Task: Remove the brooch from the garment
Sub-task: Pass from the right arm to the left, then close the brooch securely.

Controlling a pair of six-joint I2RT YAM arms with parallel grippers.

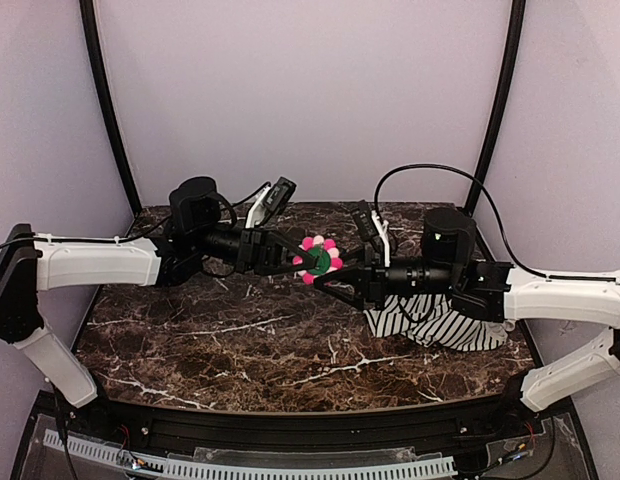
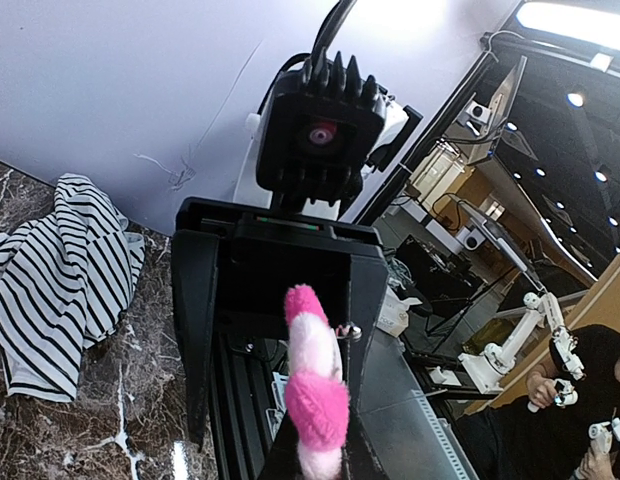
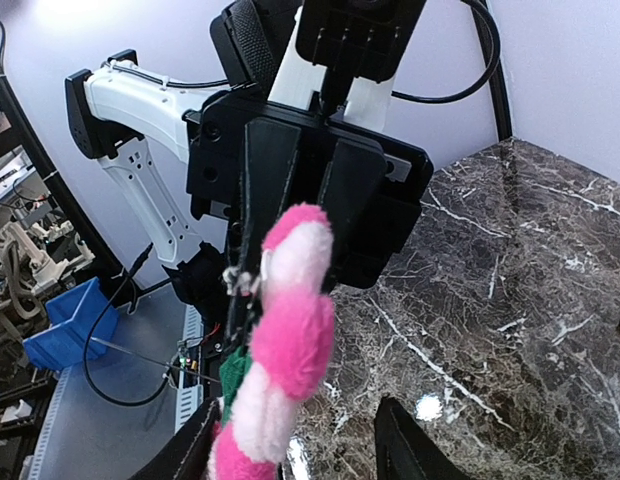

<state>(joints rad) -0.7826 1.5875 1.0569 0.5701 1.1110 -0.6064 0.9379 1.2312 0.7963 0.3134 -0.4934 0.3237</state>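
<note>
Above the table point(image 1: 240, 340), we log the brooch point(image 1: 318, 260) apart from the garment point(image 1: 440, 325), pinched in the closed left gripper point(image 1: 295, 258). Right gripper point(image 1: 335, 275): fingers spread around it. Removal done, we judge.

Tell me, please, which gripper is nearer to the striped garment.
Right. The right gripper hangs just beside the garment, its arm over the cloth; the left gripper, shut on the brooch, is farther off, facing it.
</note>
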